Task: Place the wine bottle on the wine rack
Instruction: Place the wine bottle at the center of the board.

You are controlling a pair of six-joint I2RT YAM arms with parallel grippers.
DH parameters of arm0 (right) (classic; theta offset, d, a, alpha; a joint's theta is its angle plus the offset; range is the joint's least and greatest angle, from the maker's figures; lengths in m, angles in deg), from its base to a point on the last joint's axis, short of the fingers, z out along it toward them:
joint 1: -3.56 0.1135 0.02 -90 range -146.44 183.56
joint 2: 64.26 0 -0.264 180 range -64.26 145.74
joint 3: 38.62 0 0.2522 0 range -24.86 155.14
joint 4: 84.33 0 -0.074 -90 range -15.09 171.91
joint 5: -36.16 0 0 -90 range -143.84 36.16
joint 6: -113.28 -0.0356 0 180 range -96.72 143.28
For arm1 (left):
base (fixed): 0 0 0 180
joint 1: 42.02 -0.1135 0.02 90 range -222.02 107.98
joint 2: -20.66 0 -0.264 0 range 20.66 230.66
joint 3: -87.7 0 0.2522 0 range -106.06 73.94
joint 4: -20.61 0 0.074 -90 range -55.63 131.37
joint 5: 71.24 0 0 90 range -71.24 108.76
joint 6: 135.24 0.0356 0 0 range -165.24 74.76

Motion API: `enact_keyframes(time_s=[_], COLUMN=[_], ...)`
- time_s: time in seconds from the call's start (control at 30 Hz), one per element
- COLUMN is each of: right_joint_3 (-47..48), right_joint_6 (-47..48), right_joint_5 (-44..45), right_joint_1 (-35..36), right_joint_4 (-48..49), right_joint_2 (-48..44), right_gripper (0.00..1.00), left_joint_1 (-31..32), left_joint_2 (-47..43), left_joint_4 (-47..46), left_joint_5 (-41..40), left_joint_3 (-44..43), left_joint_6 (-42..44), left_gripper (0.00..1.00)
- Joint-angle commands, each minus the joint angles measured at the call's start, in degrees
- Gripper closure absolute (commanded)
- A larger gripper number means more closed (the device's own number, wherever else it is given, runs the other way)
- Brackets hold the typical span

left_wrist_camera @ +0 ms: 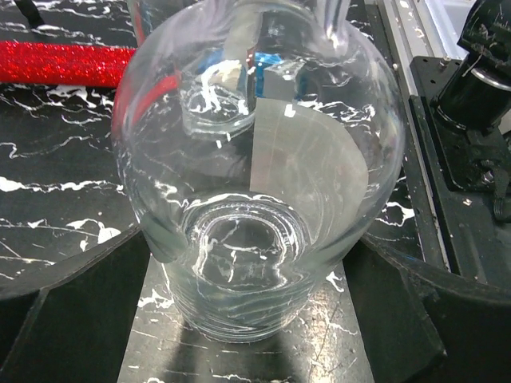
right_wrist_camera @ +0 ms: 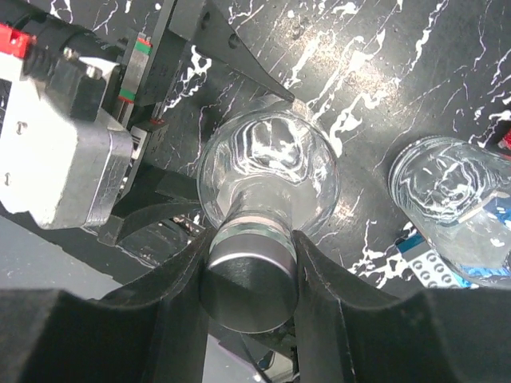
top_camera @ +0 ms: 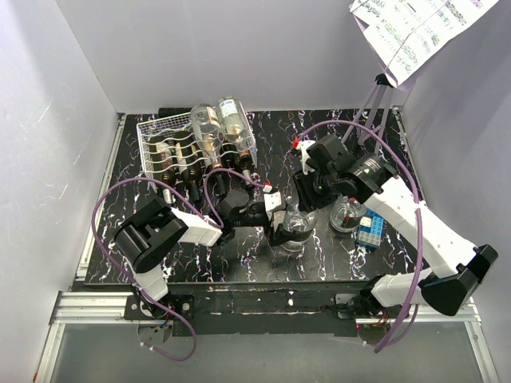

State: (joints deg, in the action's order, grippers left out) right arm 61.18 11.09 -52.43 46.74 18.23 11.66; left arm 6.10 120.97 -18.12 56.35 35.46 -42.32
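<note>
The wine bottle (top_camera: 297, 227), clear glass with a round body and a metal cap (right_wrist_camera: 249, 275), is being held upright above the black marbled table (top_camera: 239, 257) near the middle, well apart from the wine rack (top_camera: 160, 132). The right gripper (right_wrist_camera: 249, 255) is reaching down from above and clamping the bottle's neck just under the cap, one finger pressing on each side. The left gripper (left_wrist_camera: 254, 239) is coming in low from the left, with its jaws spread wide and flanking the bottle's lower body. Whether its fingers (left_wrist_camera: 72, 307) are touching the glass cannot be told.

A second clear glass vessel (top_camera: 347, 214) is standing just to the right of the bottle, with a blue toy brick block (top_camera: 370, 231) right beside it. The white wire rack is sitting at the far left of the table, carrying two clear bottles (top_camera: 209, 132) along its right side and dark bottles (top_camera: 180, 163) in its other cradles.
</note>
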Motion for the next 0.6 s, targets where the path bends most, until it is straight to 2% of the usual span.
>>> enact_keyframes(time_s=[0.0,0.23,0.3,0.43,0.57], right_joint_3=[-2.5,-9.6,-11.2,-13.0,-13.8], right_joint_6=[1.6,0.8,0.8,0.5,0.1], right_joint_5=[-18.0,-15.1,-14.4,-13.8,-13.5], right_joint_1=[3.5,4.5,5.0,5.8,6.1], right_joint_4=[19.2,24.1,24.5,25.6,26.1], right_joint_2=[-5.9,-8.9,-9.0,-9.1,-8.8], right_gripper=[0.99,0.99,0.99,0.99,0.99], left_joint_1=[0.7,0.7,0.8,0.8,0.8], left_joint_2=[-0.5,3.1,4.5,7.6,8.4], left_joint_4=[-5.2,-16.0,-17.7,-26.9,-16.8], left_joint_5=[2.7,3.5,1.5,-3.0,-0.7], left_joint_3=[-2.2,1.3,2.0,4.9,0.7], left_joint_6=[-2.5,-4.7,-5.0,-8.1,-9.7], left_gripper=[0.02,0.02,0.02,0.02,0.02])
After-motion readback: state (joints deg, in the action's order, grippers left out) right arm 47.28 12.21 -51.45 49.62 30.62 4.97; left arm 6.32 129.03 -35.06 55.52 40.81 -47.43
